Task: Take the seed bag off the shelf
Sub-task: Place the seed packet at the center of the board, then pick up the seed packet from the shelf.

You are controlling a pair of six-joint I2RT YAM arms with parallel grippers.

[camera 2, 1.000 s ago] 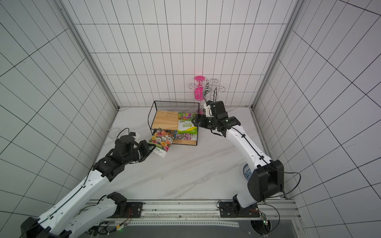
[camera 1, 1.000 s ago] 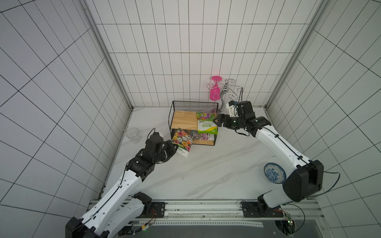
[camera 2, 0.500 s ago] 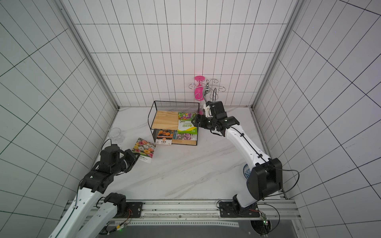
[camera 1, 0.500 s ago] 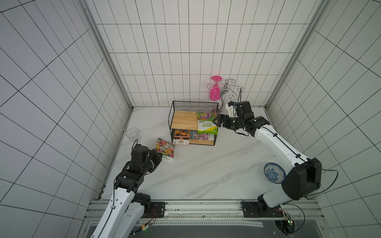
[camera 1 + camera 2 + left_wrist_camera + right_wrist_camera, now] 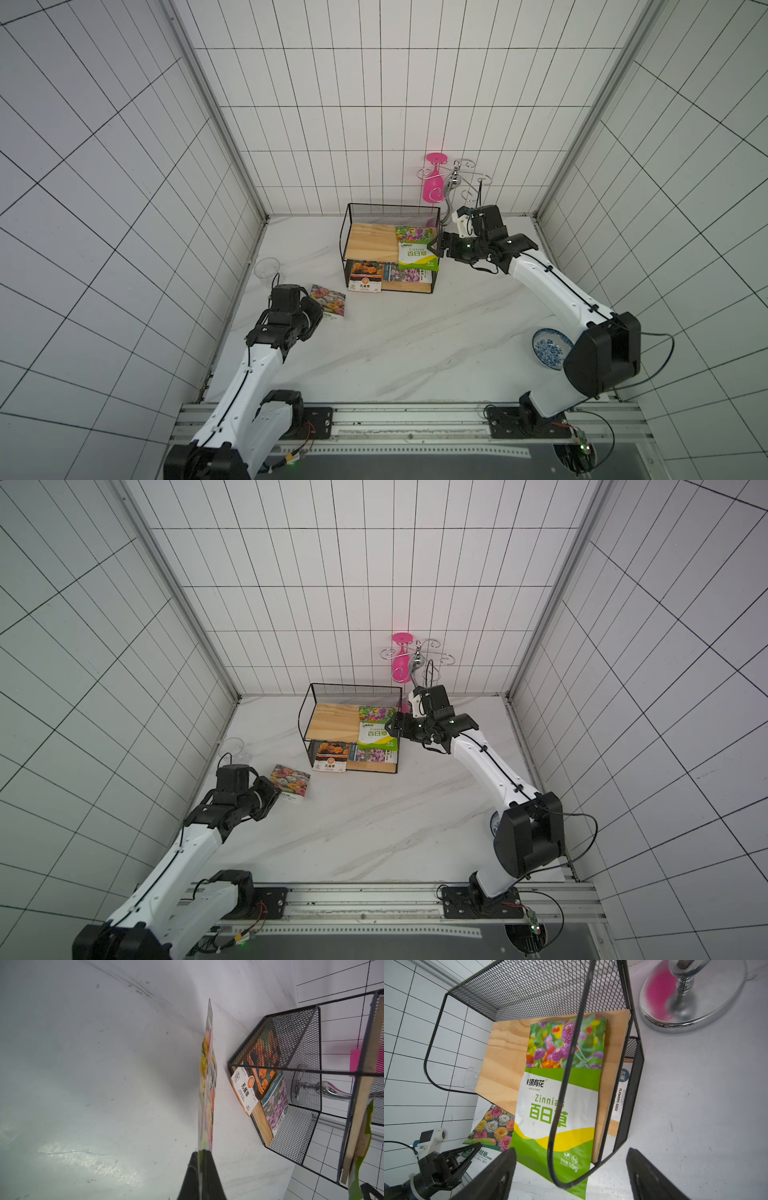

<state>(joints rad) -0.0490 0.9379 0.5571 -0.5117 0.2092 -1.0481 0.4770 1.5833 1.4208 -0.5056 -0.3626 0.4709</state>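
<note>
**Seed bag clear of shelf, held in left gripper**

The seed bag (image 5: pixel 329 300) (image 5: pixel 291 780), printed with roses, is off the shelf (image 5: pixel 370 245) (image 5: pixel 332 725) and over the table (image 5: pixel 415 345), in front of the shelf's left front corner and apart from it. The left gripper (image 5: pixel 319 320) (image 5: pixel 201 1156) is clamped on its white label end. The bag lies picture side up in both top views, and its long axis runs roughly from back to front, across the fingertips. The left wrist view shows it edge-on (image 5: pixel 206 1084). Whether it touches the table cannot be told.

A wide stretch of bare table lies in front and toward the centre. The left wall stands close behind the left arm, and a clear cup (image 5: pixel 267 267) stands near that wall, behind the gripper.

Three bags are on the shelf. A green bag (image 5: pixel 415 251) (image 5: pixel 556 1109) overhangs the front of the top board. An orange bag (image 5: pixel 365 276) and a purple-flower bag (image 5: pixel 405 274) sit on the lower board, the orange one jutting past its front edge.

The right gripper (image 5: pixel 433 246) (image 5: pixel 390 726) is at the shelf's right end, level with the top board, jaws spread wide and holding nothing. They stand either side of the wire end loop, beside the green bag. Behind it stands a silver glass stand (image 5: pixel 455 183) carrying a pink glass (image 5: pixel 433 189). A blue bowl (image 5: pixel 548 347) lies by the right arm's base.
</note>
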